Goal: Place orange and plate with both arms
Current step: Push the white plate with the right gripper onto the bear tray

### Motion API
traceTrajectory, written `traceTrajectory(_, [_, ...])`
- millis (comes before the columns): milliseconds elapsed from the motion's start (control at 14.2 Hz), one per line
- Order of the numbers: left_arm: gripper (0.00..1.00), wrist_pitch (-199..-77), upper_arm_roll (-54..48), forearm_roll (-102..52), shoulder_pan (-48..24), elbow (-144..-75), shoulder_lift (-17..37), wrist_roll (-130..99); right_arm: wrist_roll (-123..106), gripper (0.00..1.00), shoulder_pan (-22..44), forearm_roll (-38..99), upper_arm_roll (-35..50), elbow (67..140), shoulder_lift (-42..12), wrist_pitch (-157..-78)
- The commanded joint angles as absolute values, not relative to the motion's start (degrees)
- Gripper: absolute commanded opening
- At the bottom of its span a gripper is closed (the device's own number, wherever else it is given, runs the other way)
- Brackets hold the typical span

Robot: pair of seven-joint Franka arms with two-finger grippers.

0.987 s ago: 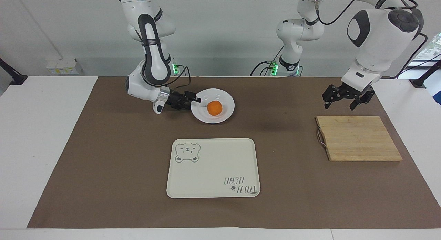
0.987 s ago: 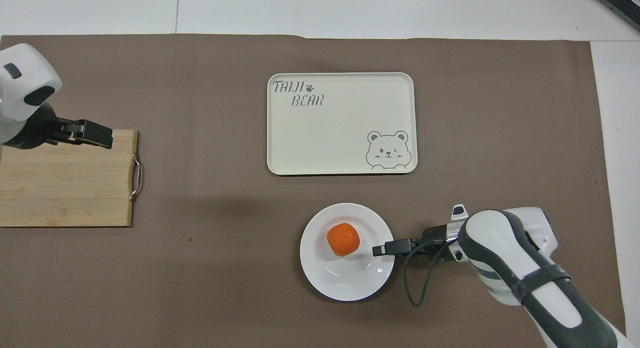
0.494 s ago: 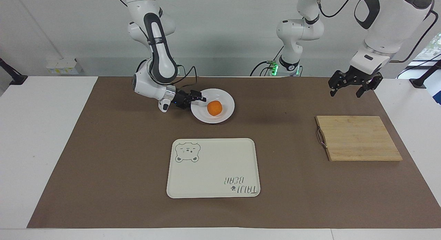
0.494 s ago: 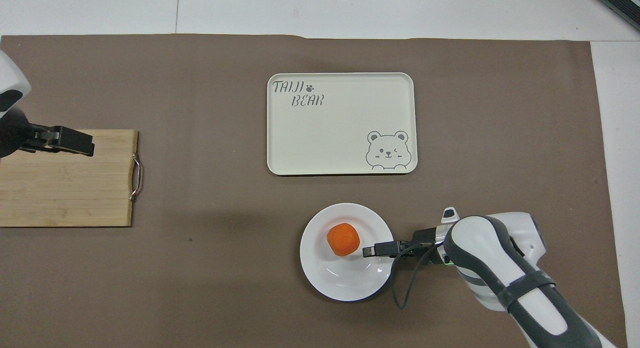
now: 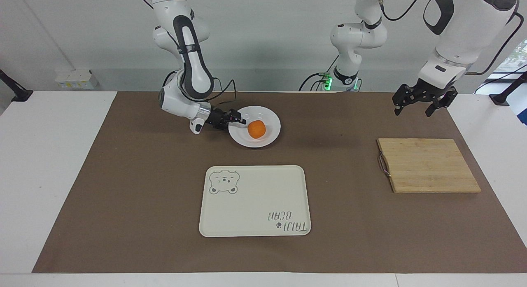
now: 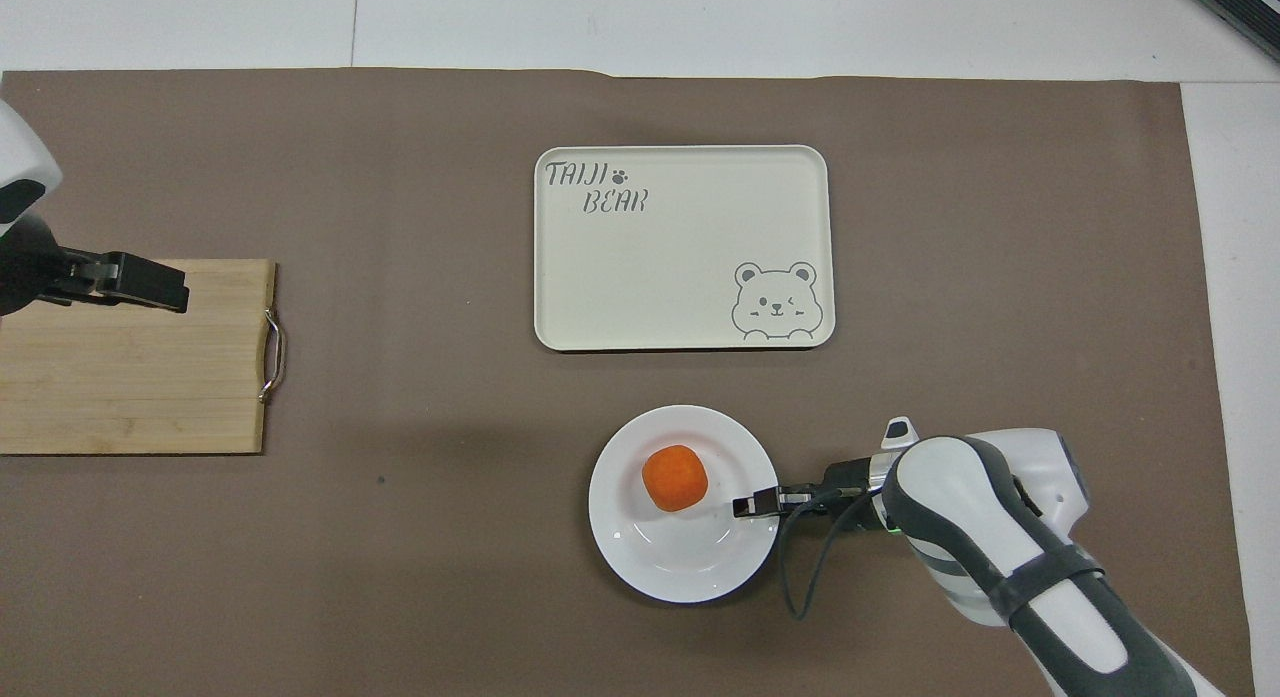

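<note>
Closing on the rim of the plate point(image 5: 254, 126), the right gripper point(image 5: 236, 117) comes in low and slanted from the right arm's end of the table, its fingertips drawing together on the plate's edge at the side toward that arm. In the overhead view the same gripper point(image 6: 752, 504) reaches just over the rim of the plate point(image 6: 640, 557), with a dark cable looping down from the wrist onto the brown mat point(image 6: 400, 537). The orange point(image 5: 256, 129) sits inside the plate, a little off its centre, close to the gripper's tips but apart from them; from above the orange point(image 6: 674, 478) lies in the plate's half farther from the robots. The plate rests on the mat nearer to the robots than the cream tray point(image 5: 255, 201), which carries a bear drawing and lettering and lies well apart from the plate. The left gripper point(image 5: 420, 103) hangs in the air with its fingers spread wide and nothing between them, over the mat at the edge of the wooden cutting board point(image 5: 428, 165) farther from the robots, at the left arm's end of the table. The board point(image 6: 130, 377) has a metal handle on its side facing the tray point(image 6: 680, 247).
</note>
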State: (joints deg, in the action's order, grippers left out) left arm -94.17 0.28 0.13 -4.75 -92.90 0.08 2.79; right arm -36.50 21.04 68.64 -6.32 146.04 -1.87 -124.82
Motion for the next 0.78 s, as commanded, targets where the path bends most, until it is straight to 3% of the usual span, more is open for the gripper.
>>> traceTrajectory(0, [1.0, -92.99, -0.26, 0.79, -4.04, -92.2, -0.09, 3.25, -36.38, 0.0, 21.36, 70.4, -6.33, 146.52, -1.23, -125.77])
traceTrajectory(705, [1.0, -92.99, -0.26, 0.79, -4.04, -92.2, -0.17, 3.25, -40.25, 0.0, 17.24, 70.4, -6.42, 141.42, -3.08, -118.67])
